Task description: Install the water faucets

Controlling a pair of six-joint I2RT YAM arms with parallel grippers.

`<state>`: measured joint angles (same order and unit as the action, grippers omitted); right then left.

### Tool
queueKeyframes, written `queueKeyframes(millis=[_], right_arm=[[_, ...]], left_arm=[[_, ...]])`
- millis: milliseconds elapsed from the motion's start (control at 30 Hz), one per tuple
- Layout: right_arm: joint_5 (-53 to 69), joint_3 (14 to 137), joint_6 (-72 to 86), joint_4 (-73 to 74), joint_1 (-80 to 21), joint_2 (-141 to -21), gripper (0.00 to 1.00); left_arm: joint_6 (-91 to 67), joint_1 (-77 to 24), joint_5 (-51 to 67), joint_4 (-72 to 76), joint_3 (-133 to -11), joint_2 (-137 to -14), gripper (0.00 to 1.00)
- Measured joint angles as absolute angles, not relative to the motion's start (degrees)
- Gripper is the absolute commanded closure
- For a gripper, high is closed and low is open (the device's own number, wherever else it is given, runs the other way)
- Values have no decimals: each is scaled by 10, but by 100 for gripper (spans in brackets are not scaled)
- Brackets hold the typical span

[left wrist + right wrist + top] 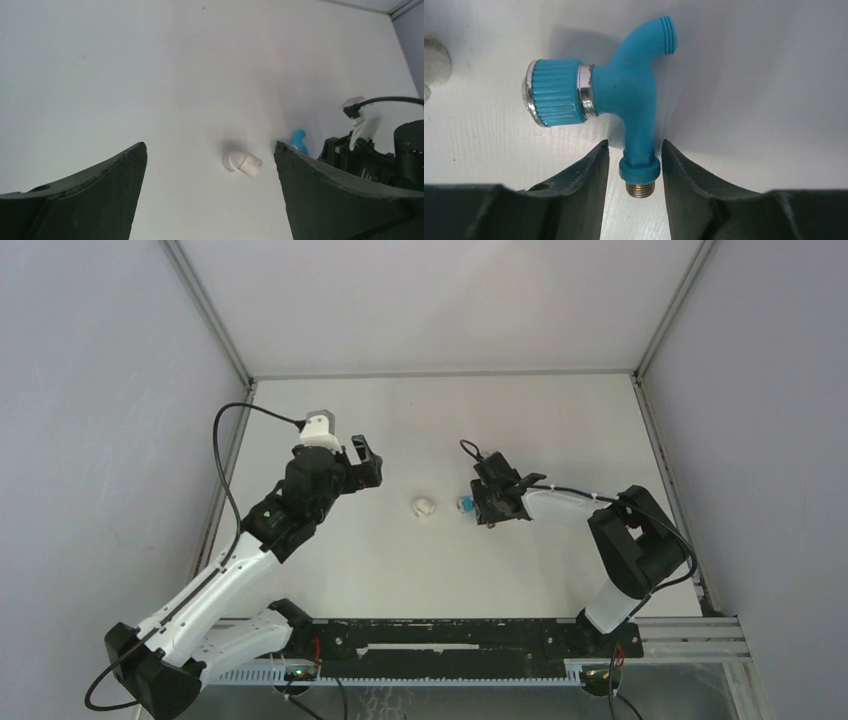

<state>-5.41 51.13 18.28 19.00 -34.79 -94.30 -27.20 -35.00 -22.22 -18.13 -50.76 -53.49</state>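
The right gripper [634, 142] straddles the blue plastic faucet [626, 95], which lies flat on the matte white table [450, 420] near its centre. Its dark fingers [574, 185] closely flank the collar above the brass threaded inlet, at 6 o'clock in the wrist view. That straight stem likely offers the firmest purchase. Whether they pinch it yet cannot be told. The ribbed knob with its chrome ring points to 9 o'clock and the curved spout to 1 o'clock. Overhead, a smooth white elbow fitting [424, 507] lies at the faucet's 9 o'clock. The left gripper [210, 150], spread wide and empty, faces that fitting, probably in order to take it.
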Motion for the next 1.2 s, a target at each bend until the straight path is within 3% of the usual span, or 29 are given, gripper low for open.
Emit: queueKeyframes(millis=[100, 133, 167, 200, 367, 533, 733, 1200], right_arm=[[-54, 514, 181, 183, -347, -948, 71], [-53, 514, 180, 181, -346, -948, 82], [-50, 514, 179, 181, -346, -947, 98], [-46, 514, 176, 182, -346, -946, 100], [-41, 526, 171, 248, -348, -888, 100], [-45, 542, 172, 292, -356, -724, 100], [-58, 515, 170, 243, -366, -551, 100], [-55, 468, 170, 189, -382, -502, 100]], left_arm=[[-279, -339, -202, -205, -508, -540, 0], [-279, -336, -192, -209, -508, -542, 0], [-279, -333, -178, -215, -512, -547, 0], [-276, -331, -163, -220, -515, -552, 0], [-256, -322, -29, -242, -560, -590, 0], [-265, -319, 156, -234, -622, -648, 0], [-361, -319, 298, -119, -622, -679, 0], [-437, -375, 389, -18, -636, -789, 3]])
